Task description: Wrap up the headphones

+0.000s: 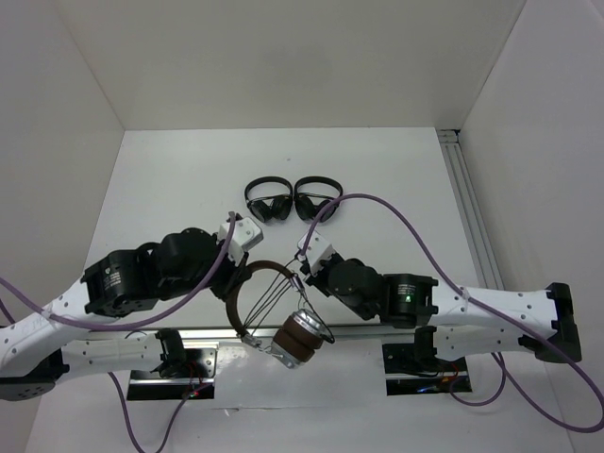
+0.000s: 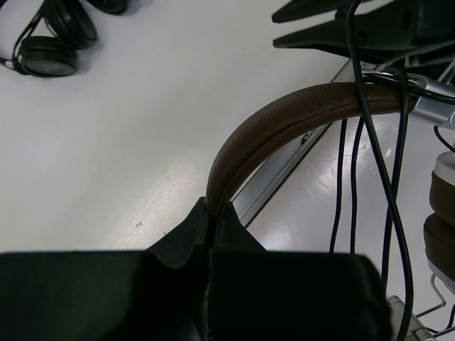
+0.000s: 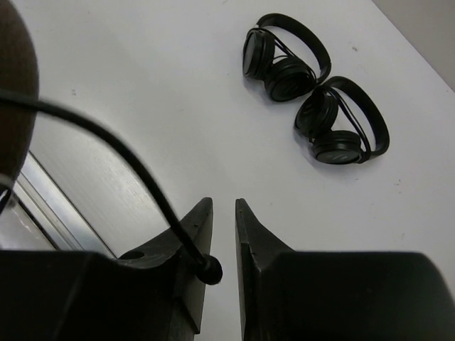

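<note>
Your left gripper (image 2: 211, 213) jaws clench the headphones (image 2: 284, 121) by the headband. Whether your right gripper (image 3: 224, 209) jaws pinch the cable (image 3: 106, 135), you cannot tell.

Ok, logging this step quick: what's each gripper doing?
Left gripper: closed on the headphones.
Right gripper: narrow gap, cable touching it; hold cannot be told.

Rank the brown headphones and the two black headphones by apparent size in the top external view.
1. brown headphones, clearly largest.
2. left black headphones and right black headphones: these look alike, so they are not ranked against each other.
</note>
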Robot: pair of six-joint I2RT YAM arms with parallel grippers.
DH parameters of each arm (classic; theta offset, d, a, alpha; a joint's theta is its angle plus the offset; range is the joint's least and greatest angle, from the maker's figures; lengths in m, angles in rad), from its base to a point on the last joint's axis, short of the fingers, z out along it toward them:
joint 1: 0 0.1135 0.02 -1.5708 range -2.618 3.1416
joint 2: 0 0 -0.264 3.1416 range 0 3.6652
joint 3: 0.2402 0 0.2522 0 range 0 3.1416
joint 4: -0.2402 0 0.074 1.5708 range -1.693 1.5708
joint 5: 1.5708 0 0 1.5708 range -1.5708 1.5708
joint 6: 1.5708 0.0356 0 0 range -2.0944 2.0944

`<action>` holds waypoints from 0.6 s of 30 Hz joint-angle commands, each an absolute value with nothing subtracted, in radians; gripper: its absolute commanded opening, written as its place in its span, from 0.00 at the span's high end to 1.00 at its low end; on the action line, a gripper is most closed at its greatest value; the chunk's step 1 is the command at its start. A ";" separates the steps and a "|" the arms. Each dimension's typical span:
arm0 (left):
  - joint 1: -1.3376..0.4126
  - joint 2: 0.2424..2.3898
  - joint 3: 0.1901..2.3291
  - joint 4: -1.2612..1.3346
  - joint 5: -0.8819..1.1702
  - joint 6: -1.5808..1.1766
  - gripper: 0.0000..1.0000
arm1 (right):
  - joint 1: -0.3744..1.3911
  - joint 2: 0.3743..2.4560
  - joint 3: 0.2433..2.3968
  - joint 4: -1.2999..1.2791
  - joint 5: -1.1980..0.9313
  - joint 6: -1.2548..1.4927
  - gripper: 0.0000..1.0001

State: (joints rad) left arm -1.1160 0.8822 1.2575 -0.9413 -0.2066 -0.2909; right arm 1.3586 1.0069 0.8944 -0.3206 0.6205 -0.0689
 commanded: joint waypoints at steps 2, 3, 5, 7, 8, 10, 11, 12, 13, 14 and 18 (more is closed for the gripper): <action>-1.120 0.906 1.336 -0.945 -0.328 -0.354 1.00 | 1.356 0.968 0.850 -0.192 0.583 -0.060 0.73; -1.120 0.907 1.348 -0.954 -0.340 -0.354 1.00 | 1.356 0.968 0.832 -0.178 0.583 -0.060 0.73; -1.120 0.916 1.348 -0.954 -0.354 -0.373 1.00 | 1.347 0.968 0.822 -0.154 0.574 -0.051 0.76; -1.120 0.904 1.357 -0.937 -0.354 -0.373 1.00 | 1.335 0.968 0.810 -0.140 0.554 -0.051 0.73; -1.120 0.894 1.358 -0.927 -0.363 -0.373 1.00 | 1.325 0.977 0.810 -0.140 0.542 -0.038 0.70; -1.120 0.894 1.371 -0.927 -0.377 -0.394 1.00 | 1.325 0.986 0.799 -0.130 0.541 -0.029 0.65; -1.120 0.894 1.382 -0.927 -0.400 -0.394 1.00 | 1.325 0.986 0.799 -0.121 0.541 -0.029 0.60; -1.120 0.894 1.382 -0.927 -0.414 -0.419 1.00 | 1.325 0.995 0.799 -0.121 0.541 -0.029 0.58; -1.120 0.903 1.393 -0.927 -0.432 -0.431 1.00 | 1.325 0.996 0.789 -0.121 0.541 -0.020 0.55; -1.120 0.904 1.393 -0.927 -0.446 -0.440 1.00 | 1.325 0.996 0.788 -0.121 0.541 -0.020 0.53; -1.120 0.884 1.402 -0.905 -0.457 -0.474 1.00 | 1.316 0.996 0.767 -0.101 0.541 -0.002 0.42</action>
